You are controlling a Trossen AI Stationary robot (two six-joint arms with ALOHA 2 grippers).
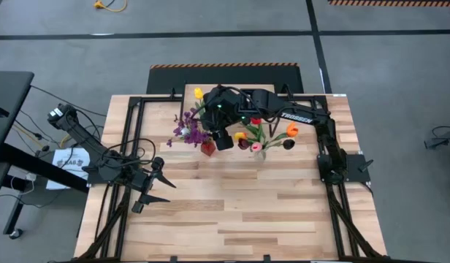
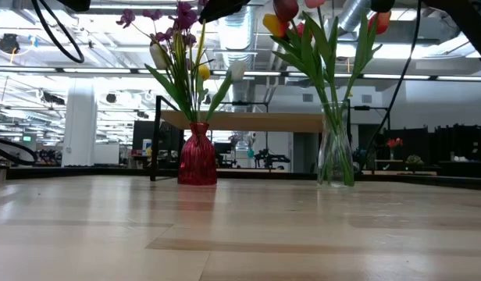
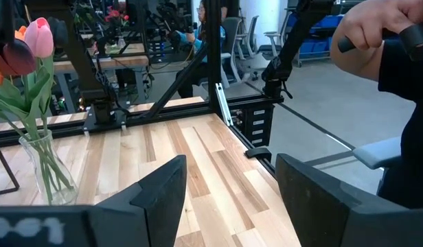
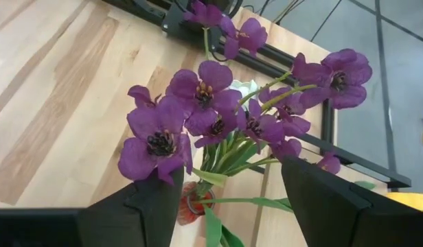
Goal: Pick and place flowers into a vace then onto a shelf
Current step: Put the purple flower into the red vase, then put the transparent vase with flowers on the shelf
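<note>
A red vase (image 1: 208, 147) stands on the table and holds purple blossoms (image 4: 198, 110), a white flower and a yellow flower. It also shows in the low view (image 2: 197, 156). To its right, a clear glass vase (image 2: 334, 148) holds red, yellow, orange, pink and dark tulips (image 1: 263, 137). My right gripper (image 4: 232, 178) is open above the red vase (image 4: 192, 206). Its fingers stand on either side of the green stems and touch nothing. The light-wood shelf (image 2: 248, 121) stands behind the vases. My left gripper (image 1: 161, 188) is open and empty near the table's left edge.
Black frame rails (image 1: 137, 102) run along the table's edges. Bare plank tabletop (image 1: 239, 212) lies in front of the vases. A person (image 3: 397, 82) stands beyond the table's edge in the left wrist view.
</note>
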